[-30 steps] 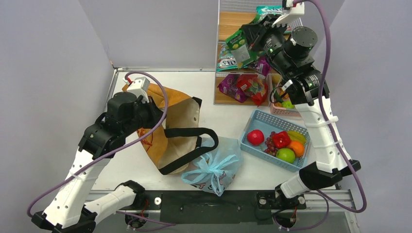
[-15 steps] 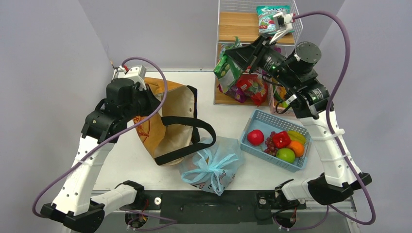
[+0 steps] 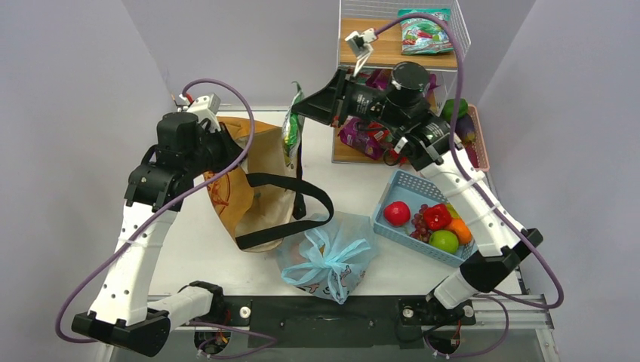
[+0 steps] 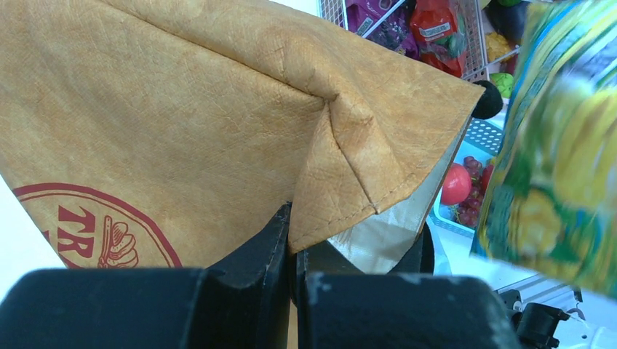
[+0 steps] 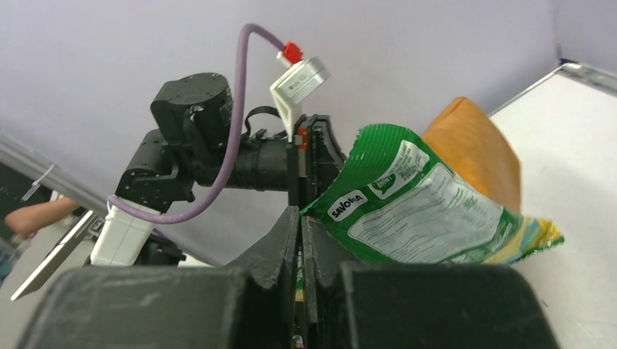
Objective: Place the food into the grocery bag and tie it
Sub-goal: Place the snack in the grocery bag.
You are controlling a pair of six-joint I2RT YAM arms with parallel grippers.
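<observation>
Top external view: your left hand point(image 4: 294, 222) pinches the rim of the tan tote point(image 3: 249, 162), and your right hand point(image 5: 300, 218) grips a green snack packet point(image 5: 422, 211) above it. The blue grocery bag point(image 3: 330, 260) (probably light, soft, slippery) lies near-centre on the bench point(image 3: 355, 181); grasp its bunched handles.

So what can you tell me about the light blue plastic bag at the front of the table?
The grocery bag is thin, crinkly, translucent light blue plastic with black-line cartoon print near its base. Its handles are knotted into a bow on top, and it bulges as if filled, though the contents cannot be made out. It sits on the table at the near edge, between the tan tote and the blue basket. The tote's black strap reaches its upper left side, apparently touching it.
</observation>
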